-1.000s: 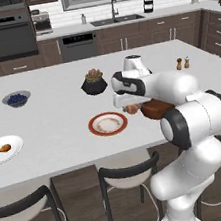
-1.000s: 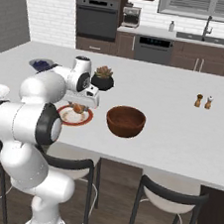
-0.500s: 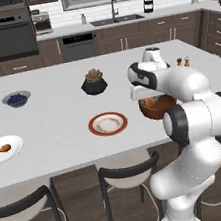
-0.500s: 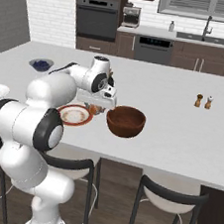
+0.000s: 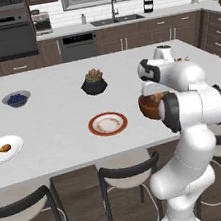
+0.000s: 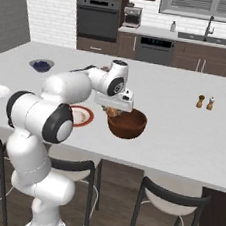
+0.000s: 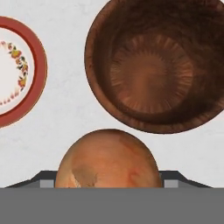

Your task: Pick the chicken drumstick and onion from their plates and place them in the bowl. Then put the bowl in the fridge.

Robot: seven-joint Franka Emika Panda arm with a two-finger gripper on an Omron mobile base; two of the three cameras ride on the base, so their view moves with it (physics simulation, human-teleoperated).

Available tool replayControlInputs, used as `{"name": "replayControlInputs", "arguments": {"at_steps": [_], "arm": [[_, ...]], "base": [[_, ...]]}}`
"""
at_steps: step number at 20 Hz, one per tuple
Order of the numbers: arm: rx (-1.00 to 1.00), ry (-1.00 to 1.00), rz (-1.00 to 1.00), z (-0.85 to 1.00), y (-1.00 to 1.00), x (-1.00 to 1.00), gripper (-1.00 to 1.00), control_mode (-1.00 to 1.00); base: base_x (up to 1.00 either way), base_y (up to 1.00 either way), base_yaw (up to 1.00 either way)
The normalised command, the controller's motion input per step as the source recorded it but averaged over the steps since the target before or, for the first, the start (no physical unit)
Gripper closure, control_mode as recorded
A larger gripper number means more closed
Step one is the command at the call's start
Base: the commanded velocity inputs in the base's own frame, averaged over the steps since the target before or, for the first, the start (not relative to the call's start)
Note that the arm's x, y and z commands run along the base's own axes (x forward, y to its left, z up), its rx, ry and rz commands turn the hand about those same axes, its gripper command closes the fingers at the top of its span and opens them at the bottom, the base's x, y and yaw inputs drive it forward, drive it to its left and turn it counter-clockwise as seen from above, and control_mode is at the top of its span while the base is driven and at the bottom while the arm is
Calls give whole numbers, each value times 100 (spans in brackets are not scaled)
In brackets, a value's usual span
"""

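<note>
Onion: the onion (image 7: 108, 159) sits right between the gripper's jaws, carried above the counter, just short of the bowl's rim in the hand view; a glimpse of it shows at the bowl's near edge from the right base view (image 6: 113, 112).
Gripper: the gripper (image 6: 115, 106) is clamped on the onion, jaws set wide around the round bulb, hanging beside the bowl and not yet over its middle.
Bowl: the bowl (image 7: 153, 65) is deep, reddish-brown and empty inside; it stands on the white counter (image 5: 57, 116), just beside the red-rimmed plate.
Red-rimmed plate: the red-rimmed plate (image 5: 107, 123) lies bare, so the onion is off it.
Drumstick: the chicken drumstick (image 5: 0, 149) lies on the plain white plate (image 5: 14, 143), well apart from the bowl at the far left of the counter, untouched.
Bystanders: a blueberry dish (image 5: 16, 99) and a potted succulent (image 5: 94, 81) sit further back, out of the way.
Progress: early going, by the look of it. Onion picked but not dropped in; a short carry over the rim and a release should finish that step.
Left to do: fetch the drumstick, place it in the bowl, then take the bowl to the fridge.
</note>
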Motion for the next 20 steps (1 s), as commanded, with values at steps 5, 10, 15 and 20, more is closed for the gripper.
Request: {"name": "replayControlInputs", "arguments": {"at_steps": [5, 10, 15, 20], "arm": [[0, 0, 1, -31, -28, 58, 100, -100], [0, 0, 0, -37, -22, 52, 100, -100], [0, 0, 0, -39, -9, 16, 100, -100], [0, 0, 0, -47, 0, 13, 100, -100]], "base": [[0, 0, 0], [0, 0, 0], [0, 0, 0], [0, 0, 0]]}}
